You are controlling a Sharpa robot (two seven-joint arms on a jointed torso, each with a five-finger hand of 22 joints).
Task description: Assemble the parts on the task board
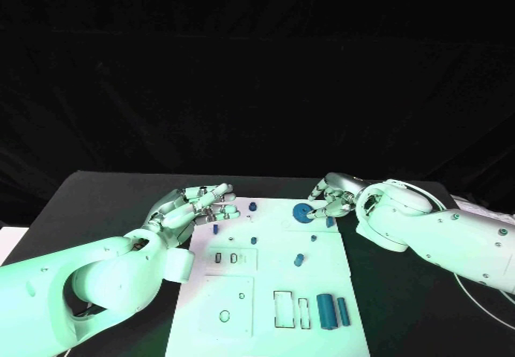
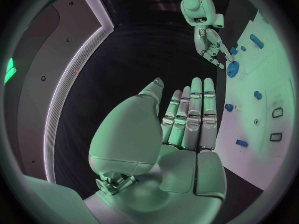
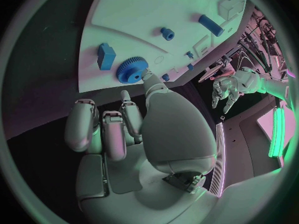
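Observation:
The white task board (image 1: 269, 286) lies mid-table with small blue parts on it. A blue gear (image 1: 303, 213) lies flat at the board's far right corner; my right hand (image 1: 335, 199) hovers over it. In the right wrist view its thumb tip touches the gear's (image 3: 131, 69) rim, while the other fingers (image 3: 102, 129) stay clear, next to a blue block (image 3: 106, 56). My left hand (image 1: 199, 205) is at the board's far left edge, near a small blue part (image 1: 228, 212). Its fingers (image 2: 190, 117) lie straight and hold nothing.
Two long blue blocks (image 1: 325, 311) (image 1: 342, 311) lie at the board's near right beside empty slots (image 1: 284, 309). Small blue pegs (image 1: 216, 230) (image 1: 253, 240) (image 1: 299, 259) (image 1: 313, 238) dot the board's middle. Black table (image 1: 97, 208) surrounds the board.

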